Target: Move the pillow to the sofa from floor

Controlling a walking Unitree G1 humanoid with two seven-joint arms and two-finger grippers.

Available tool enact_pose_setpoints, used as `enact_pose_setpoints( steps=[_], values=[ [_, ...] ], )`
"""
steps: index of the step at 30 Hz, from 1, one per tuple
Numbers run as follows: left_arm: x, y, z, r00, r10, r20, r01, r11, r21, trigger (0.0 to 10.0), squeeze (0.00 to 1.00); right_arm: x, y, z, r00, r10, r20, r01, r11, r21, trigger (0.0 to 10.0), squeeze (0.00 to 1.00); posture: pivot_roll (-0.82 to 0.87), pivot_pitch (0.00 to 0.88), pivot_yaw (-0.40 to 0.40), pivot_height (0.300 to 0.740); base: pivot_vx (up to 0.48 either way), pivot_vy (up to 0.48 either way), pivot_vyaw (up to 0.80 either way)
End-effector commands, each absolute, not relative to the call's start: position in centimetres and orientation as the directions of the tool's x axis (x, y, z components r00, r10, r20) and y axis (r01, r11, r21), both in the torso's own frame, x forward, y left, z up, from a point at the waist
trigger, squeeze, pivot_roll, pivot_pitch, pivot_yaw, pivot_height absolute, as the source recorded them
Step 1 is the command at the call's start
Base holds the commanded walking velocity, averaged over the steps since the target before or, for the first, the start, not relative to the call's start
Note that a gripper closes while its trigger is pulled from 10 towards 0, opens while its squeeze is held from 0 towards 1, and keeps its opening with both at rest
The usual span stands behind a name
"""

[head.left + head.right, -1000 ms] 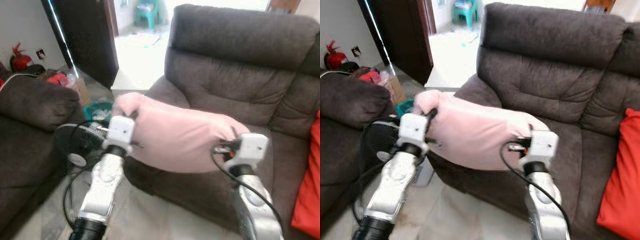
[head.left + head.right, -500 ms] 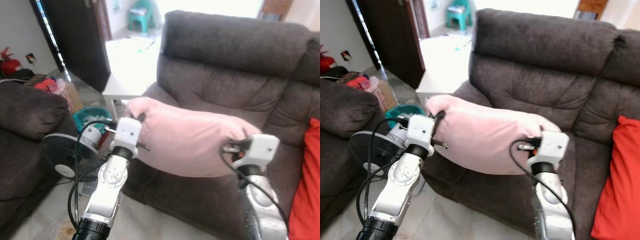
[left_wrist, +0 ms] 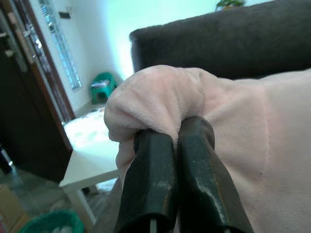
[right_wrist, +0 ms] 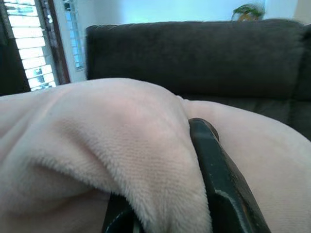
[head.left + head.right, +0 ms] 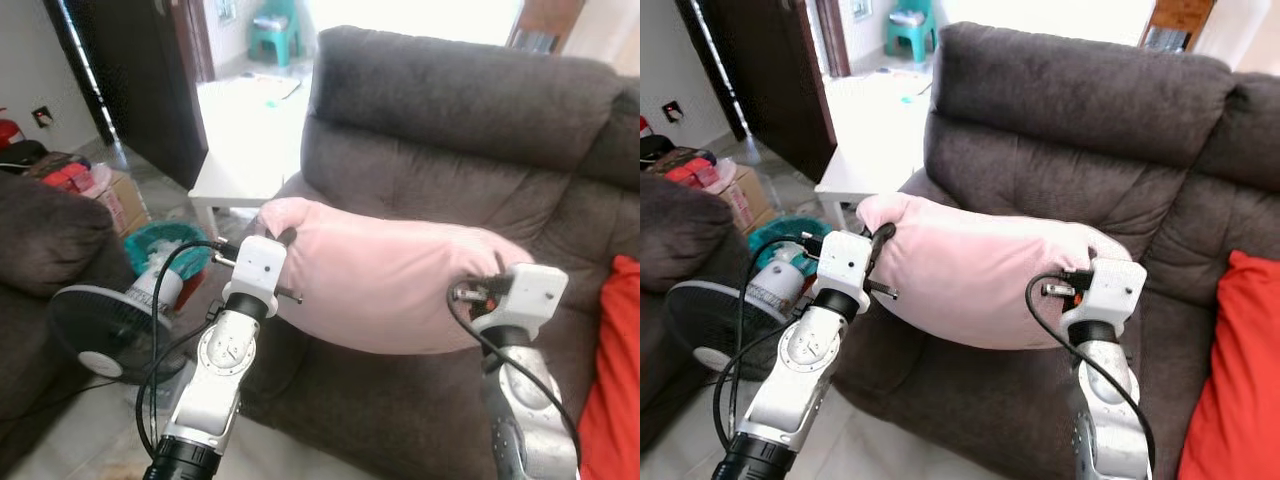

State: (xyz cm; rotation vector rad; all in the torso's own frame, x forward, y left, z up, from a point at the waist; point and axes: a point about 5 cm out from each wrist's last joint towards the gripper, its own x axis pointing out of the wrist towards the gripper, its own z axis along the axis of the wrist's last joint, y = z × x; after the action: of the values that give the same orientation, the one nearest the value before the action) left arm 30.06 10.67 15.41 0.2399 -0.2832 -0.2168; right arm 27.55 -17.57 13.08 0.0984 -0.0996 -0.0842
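Nearest: left gripper [image 3: 172,145] pinched shut on one bunched corner of the soft pale-pink plush pillow [image 5: 390,280], right gripper [image 4: 194,145] clamped on the opposite end with fabric folded over one finger. Pillow off the floor, carried level above the seat front of the dark grey-brown fabric sofa [image 5: 470,110]; lowering and release judged outstanding. Seat beneath the pillow hidden; red cushion [image 5: 1230,380] cut off at frame edge.

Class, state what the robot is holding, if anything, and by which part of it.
The pink pillow, held by both ends: the left gripper pinches its left corner, the right gripper clamps its right end.
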Motion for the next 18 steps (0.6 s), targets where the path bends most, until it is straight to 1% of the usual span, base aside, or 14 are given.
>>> enact_pose_setpoints(
  steps=[1,15,16,18],
  values=[
    [30.13,10.55,16.0,0.931,-0.243,0.273,0.174,0.952,0.254,10.0,0.0,27.73,-17.47,14.91,0.979,-0.086,0.185,0.065,0.991,0.119,10.0,0.0,0.07,0.019,-0.042,0.74,0.274,0.0,0.0],
    [30.12,10.51,16.0,0.93,-0.246,0.273,0.178,0.951,0.252,10.0,0.0,27.81,-17.69,14.99,0.977,-0.097,0.187,0.078,0.991,0.104,10.0,0.0,0.07,0.024,-0.045,0.74,0.272,0.0,0.0],
    [30.14,10.53,15.98,0.93,-0.247,0.271,0.181,0.952,0.248,10.0,0.0,27.83,-17.68,15.0,0.978,-0.097,0.187,0.078,0.992,0.103,10.0,0.0,0.08,0.024,-0.044,0.74,0.27,0.0,0.0],
    [30.26,10.47,15.89,0.929,-0.273,0.252,0.229,0.955,0.189,10.0,0.0,27.92,-17.75,15.0,0.979,-0.096,0.178,0.082,0.993,0.085,10.0,0.0,0.08,0.024,-0.045,0.74,0.0,0.0,0.0]
  ],
)
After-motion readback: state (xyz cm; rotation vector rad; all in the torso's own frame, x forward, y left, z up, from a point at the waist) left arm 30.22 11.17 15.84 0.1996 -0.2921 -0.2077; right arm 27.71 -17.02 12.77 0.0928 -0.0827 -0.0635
